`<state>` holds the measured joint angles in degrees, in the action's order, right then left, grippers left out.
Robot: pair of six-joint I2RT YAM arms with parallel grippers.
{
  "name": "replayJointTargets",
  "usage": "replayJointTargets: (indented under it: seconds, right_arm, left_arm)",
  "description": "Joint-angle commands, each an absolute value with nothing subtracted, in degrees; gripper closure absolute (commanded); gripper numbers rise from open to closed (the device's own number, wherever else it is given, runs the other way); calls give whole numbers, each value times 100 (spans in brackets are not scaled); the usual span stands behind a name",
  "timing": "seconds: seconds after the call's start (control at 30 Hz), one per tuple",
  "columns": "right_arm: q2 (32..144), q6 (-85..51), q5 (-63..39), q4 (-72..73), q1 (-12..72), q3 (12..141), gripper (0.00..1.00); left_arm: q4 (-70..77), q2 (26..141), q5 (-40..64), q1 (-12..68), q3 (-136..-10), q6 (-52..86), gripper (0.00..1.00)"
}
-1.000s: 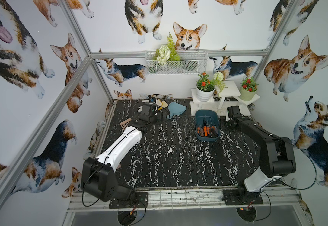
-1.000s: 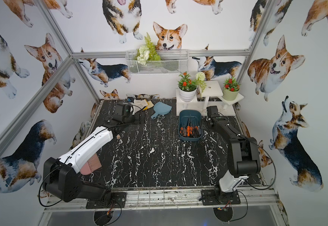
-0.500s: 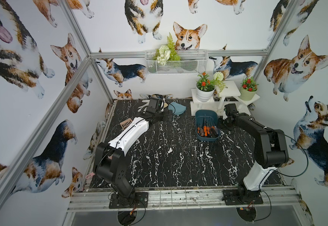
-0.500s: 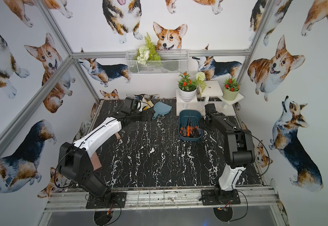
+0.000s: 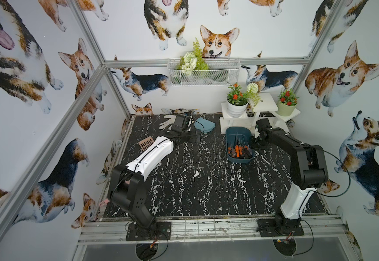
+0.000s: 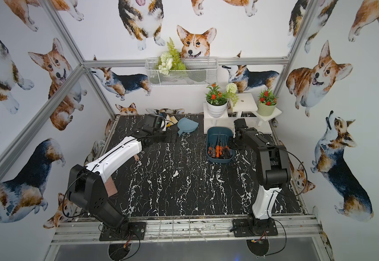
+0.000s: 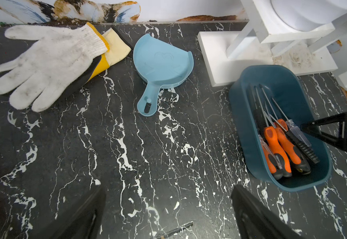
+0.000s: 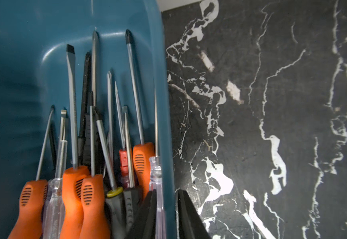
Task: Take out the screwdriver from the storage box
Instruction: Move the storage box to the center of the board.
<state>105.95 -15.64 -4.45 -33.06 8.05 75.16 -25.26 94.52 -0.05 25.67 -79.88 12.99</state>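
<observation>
Wall of dark teal-blue plastic storage box [image 8: 23, 62] is clamped by right gripper [image 8: 166, 192]; left gripper [image 7: 168, 215] is held spread wide, empty.

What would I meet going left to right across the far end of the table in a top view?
White glove → light blue dustpan → storage box → green flower pot.

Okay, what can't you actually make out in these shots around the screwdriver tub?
- Right gripper: right wrist view, fingers straddle the dark teal plastic storage box wall; contact too blurred to tell.
- Orange-handled screwdrivers: same view, overlapping, handles cut by the frame edge; count uncertain.
- Yellow-and-black glove: left wrist view, mostly under the white knit glove.
</observation>
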Motion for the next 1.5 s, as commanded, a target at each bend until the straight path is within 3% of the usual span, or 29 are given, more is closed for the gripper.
replayJointTargets:
  seconds: [0.0,0.17,0.8,1.47]
  right_arm:
    - [10609,-1368,-456,-3621,869,7568,84]
    - [10591,-1287,-444,-3719,965,7572,100]
    - [10310,-1471,-1014,-3621,1977,7282,100]
    - [10726,-2093,-1041,-3492,3427,7778,100]
  left_arm:
    - [-2783,9453,-24,2573,-8213,1273,0]
    - [-3037,9479,-14,2575,-8604,1444,0]
    - [-2931,9554,-281,2650,-8065,2230,0]
    - [-2952,8576,-578,2777,-6725,3096,0]
